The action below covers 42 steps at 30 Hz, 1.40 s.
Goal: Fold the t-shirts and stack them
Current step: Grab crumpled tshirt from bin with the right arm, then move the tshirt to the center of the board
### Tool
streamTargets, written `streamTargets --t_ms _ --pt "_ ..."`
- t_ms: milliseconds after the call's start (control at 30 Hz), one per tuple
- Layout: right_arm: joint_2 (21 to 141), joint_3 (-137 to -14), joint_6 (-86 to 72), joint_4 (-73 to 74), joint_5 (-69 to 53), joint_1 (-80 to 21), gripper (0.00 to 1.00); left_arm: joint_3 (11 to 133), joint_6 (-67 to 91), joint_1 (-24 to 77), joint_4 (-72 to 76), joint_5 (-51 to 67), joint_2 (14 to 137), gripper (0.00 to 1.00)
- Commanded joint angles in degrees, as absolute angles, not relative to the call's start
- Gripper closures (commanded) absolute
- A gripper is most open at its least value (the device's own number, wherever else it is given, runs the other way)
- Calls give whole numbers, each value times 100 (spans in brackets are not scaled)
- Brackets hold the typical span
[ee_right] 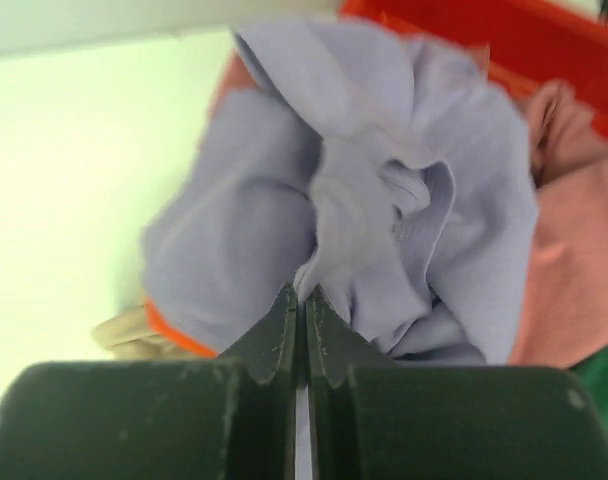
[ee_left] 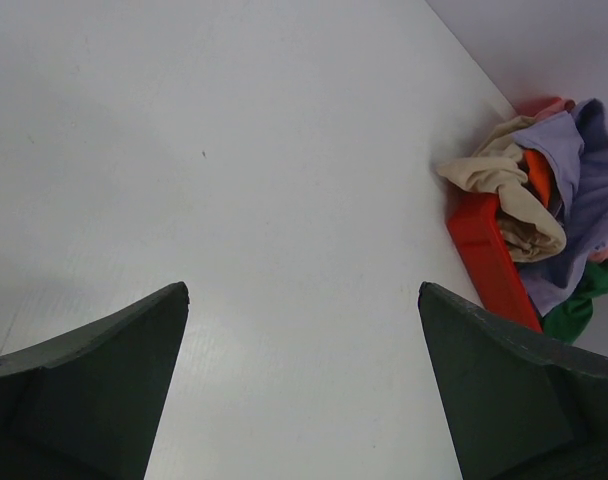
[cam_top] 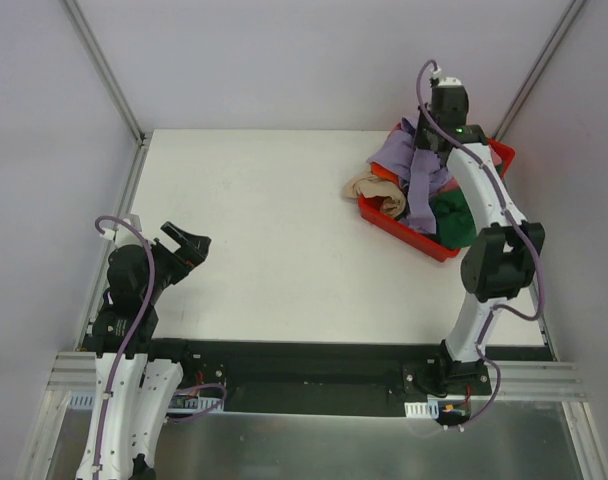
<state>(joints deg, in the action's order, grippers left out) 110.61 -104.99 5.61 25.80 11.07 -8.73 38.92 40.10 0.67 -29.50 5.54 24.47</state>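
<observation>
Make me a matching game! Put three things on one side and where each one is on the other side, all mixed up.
1. lavender t-shirt
2. beige t-shirt
3. left tool

A. open above the table
B. pinched by the right tool
C. drooping over the red bin edge

Pairs: 1-B, 2-C, 3-A

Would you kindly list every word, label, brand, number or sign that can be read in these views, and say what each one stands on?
None: no readable text shows in any view.
The lavender t-shirt, the beige t-shirt and the red bin show no print or label.
The small white parts at the arm bases are too small to tell.
</observation>
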Motion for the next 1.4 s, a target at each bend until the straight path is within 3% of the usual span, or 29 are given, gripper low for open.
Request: streamTargets --t_ms 0,167,333,567,767,967,1133,1267,1367 --pt "9441 -11276 1343 1987 564 -967 99 3937 4209 44 -2883 484 2426 1" --pt "8536 -11689 1319 1610 63 -1133 99 4236 4210 44 -2865 729 2610 1" --pt "7805 -11504 240 871 -1782 -1449 99 4403 4070 44 -2865 852 2716 2" --pt "7848 -12119 -1695 18 -3681 -2204 99 4588 3920 44 -2856 1212 2848 2" --pt "8551 -13464 -862 1388 -3559 -3085 99 4588 3876 44 -2865 1063 2856 1" --pt "8491 -12877 -713 1485 -3647 -3085 99 4518 3885 44 -2865 1213 2848 1" --pt "7431 -10878 -45 1898 -2869 -3085 99 4307 3885 44 -2857 1187 2909 1" --pt "6006 -8260 1201 1951 -578 -3076 94 3886 4095 44 -2865 1239 3163 1" --pt "5056 -6185 1222 1951 1515 -3032 92 3604 4288 44 -2856 1362 3672 1"
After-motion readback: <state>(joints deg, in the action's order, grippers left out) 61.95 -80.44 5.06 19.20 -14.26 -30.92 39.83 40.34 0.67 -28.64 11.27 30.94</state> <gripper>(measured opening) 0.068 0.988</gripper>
